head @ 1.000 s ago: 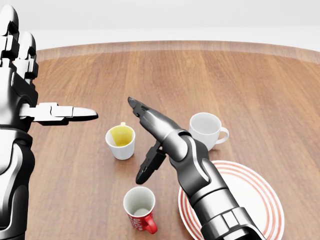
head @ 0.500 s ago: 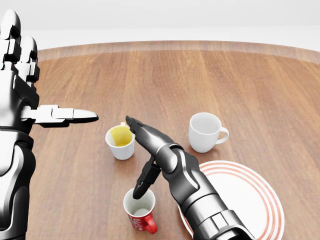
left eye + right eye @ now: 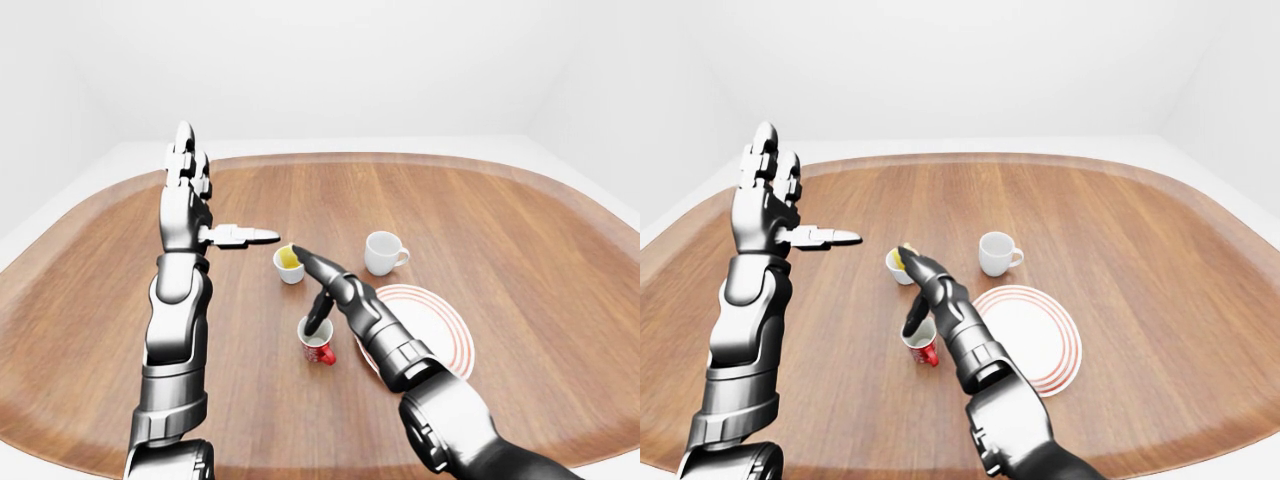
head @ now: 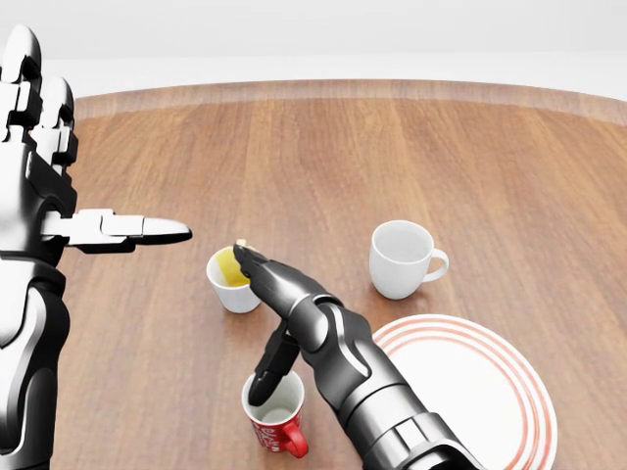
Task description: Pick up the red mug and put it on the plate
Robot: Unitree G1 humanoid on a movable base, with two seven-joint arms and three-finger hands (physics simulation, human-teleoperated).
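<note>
Our right hand spread open, thumb above the red mug near the bench's bottom edge, nothing gripped.

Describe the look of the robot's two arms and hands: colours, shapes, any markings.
Both arms are glossy silver-grey metal shells with black joints and dark seams, built in rounded segments. The left hand has blocky silver fingers with black knuckle sections and a slim thumb with a dark tip. The right hand has darker, tapered fingers ending in black tips. No cables, labels or markings show.

Bare simulated room, wooden table, blank white walls
</note>
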